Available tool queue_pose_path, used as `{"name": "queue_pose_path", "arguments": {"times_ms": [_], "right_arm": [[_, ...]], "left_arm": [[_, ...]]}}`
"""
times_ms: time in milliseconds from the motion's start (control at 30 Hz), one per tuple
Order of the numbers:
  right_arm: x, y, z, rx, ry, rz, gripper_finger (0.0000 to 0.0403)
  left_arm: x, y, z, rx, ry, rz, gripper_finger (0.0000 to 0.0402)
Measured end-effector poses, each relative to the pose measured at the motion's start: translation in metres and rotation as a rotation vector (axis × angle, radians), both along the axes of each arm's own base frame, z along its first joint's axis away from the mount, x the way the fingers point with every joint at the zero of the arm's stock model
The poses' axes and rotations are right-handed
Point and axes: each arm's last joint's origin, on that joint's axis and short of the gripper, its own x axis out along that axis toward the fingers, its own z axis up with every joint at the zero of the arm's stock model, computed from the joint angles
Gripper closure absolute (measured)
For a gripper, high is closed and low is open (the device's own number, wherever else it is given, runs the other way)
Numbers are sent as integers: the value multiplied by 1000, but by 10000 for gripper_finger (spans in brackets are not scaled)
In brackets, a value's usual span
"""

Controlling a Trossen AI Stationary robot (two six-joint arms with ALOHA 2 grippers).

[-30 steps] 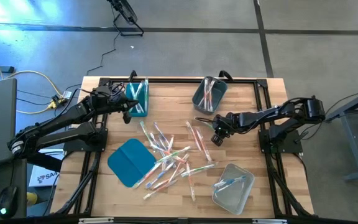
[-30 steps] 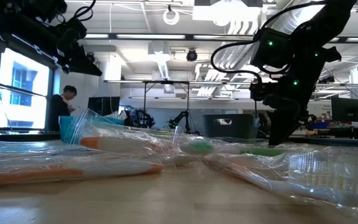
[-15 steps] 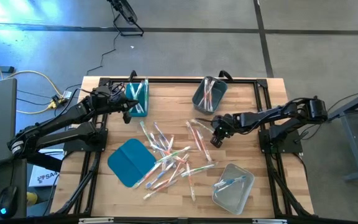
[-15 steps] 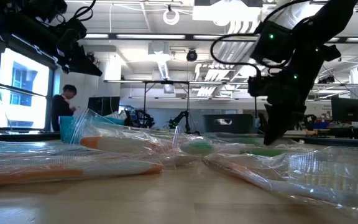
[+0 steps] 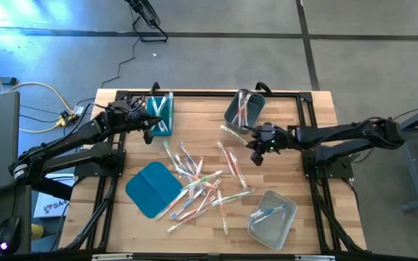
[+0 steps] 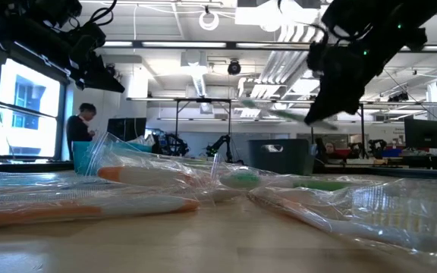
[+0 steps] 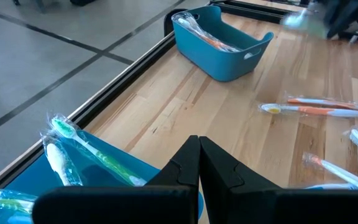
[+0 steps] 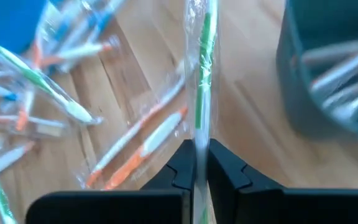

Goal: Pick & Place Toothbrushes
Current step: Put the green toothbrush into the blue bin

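Note:
Several wrapped toothbrushes (image 5: 194, 185) with green, orange or blue parts lie scattered mid-table. My right gripper (image 5: 253, 143) hangs over the table beside the grey bin (image 5: 244, 110), shut on a green toothbrush (image 5: 234, 133) in a clear wrapper. That brush shows blurred in the low view (image 6: 279, 112). My left gripper (image 5: 148, 133) is shut on nothing, held over the near end of the teal bin (image 5: 160, 114), where green toothbrushes (image 7: 73, 146) lie. My right gripper (image 8: 201, 163) pinches the green toothbrush's wrapped shaft (image 8: 200, 134) between its two fingers. The fingers slant down from the table's right side and lie along the brush. Most of the brush (image 8: 204, 56) sticks out ahead of the fingertips. It is lifted clear of the table.
A flat teal lid (image 5: 153, 188) lies at the near left. A clear bin (image 5: 272, 217) holding a toothbrush stands at the near right. The grey bin holds several toothbrushes. Bare wood lies between the grey bin and the pile. A person (image 6: 78, 130) stands in the room beyond.
My right gripper has risen from the table beside the pile and tipped nearer to level, carrying the green toothbrush up clear of the table toward the grey bin.

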Motion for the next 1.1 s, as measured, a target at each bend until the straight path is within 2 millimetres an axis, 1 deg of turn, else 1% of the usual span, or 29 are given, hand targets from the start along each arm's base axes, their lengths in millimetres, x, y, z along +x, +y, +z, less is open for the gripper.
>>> {"name": "queue_pose_path", "arguments": {"times_ms": [133, 233, 333, 433, 600, 767, 1000, 1100], "right_arm": [[-11, -4, 18, -56, -75, 11, 388], [-18, -8, 28, -99, -114, 15, 388], [-22, -14, 32, -137, -127, 12, 388], [-22, -23, 32, -146, -129, 18, 388], [-11, -37, 28, -141, -168, 73, 388], [7, -52, 21, -161, -255, 169, 388], [28, -67, 21, -267, -448, 278, 388], [34, -71, 17, -274, -483, 296, 388]], "left_arm": [[0, 0, 0, 1, -1, 0, 400], [0, 0, 0, 1, -1, 0, 400], [0, 0, 0, 1, -2, 0, 400], [0, 0, 1, 5, -7, 0, 400], [1, 1, 4, 3, -46, 8, 400], [2, 1, 5, 6, -65, 10, 400], [5, 4, 1, -63, -62, 30, 400], [7, 5, -4, -100, -28, 34, 400]]}}
